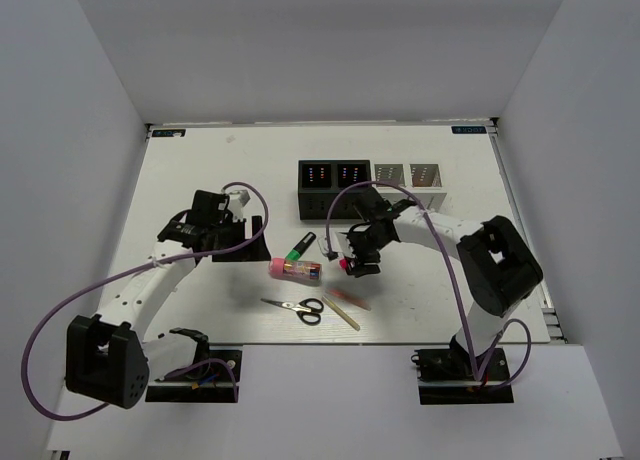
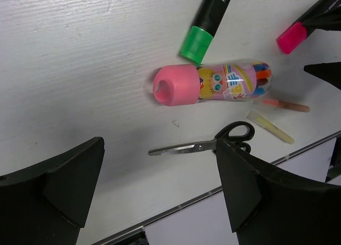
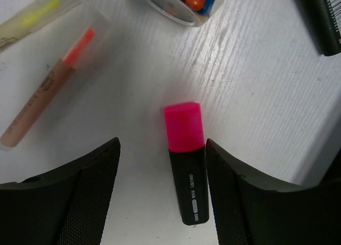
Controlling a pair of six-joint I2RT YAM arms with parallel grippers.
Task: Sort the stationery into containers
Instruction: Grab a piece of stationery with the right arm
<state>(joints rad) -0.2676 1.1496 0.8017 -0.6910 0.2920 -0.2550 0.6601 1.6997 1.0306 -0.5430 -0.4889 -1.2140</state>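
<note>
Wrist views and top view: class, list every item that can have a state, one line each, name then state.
Green marker, capped, lying flat.
Pink marker, capped, lying flat.
Tube, cap on, on its side.
Scissors, shut, flat.
Bins, upright, open-topped.
Left claw, open, empty.
Right claw, open, astride the pink marker.

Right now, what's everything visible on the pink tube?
The pink tube is a clear plastic cylinder, pink cap on, cartoon face on its label, orange and blue pieces inside. It lies on its side on the white table. The green-capped marker touches it with its cap, just behind the pink cap; no gripper touches it.
</note>
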